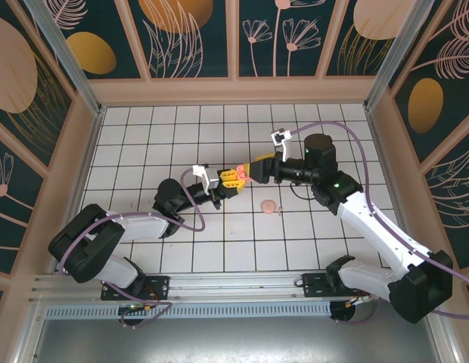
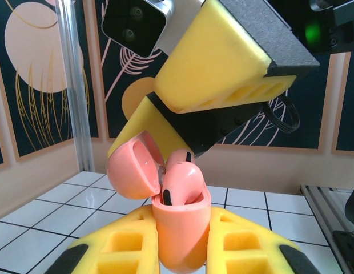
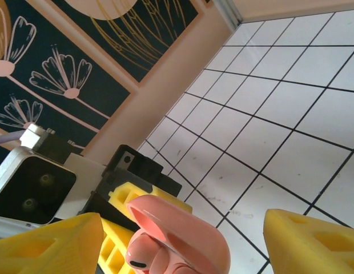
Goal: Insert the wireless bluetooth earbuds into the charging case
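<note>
Left gripper point(image 2: 180, 254) clamped on charging case point(image 2: 181, 225), lid point(image 2: 131, 171) hinged open. Two earbuds stand in it, one apparently not fully seated. Right gripper point(image 3: 180, 228) spread wide, empty, straddling the lid. Advice: press the earbud straight down, gently, with the case upright.

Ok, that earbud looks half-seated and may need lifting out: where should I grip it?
Probably by the rounded top of the earbud, from above: the rest sits inside the charging case, left fingers flank it, and the open lid blocks one side.
</note>
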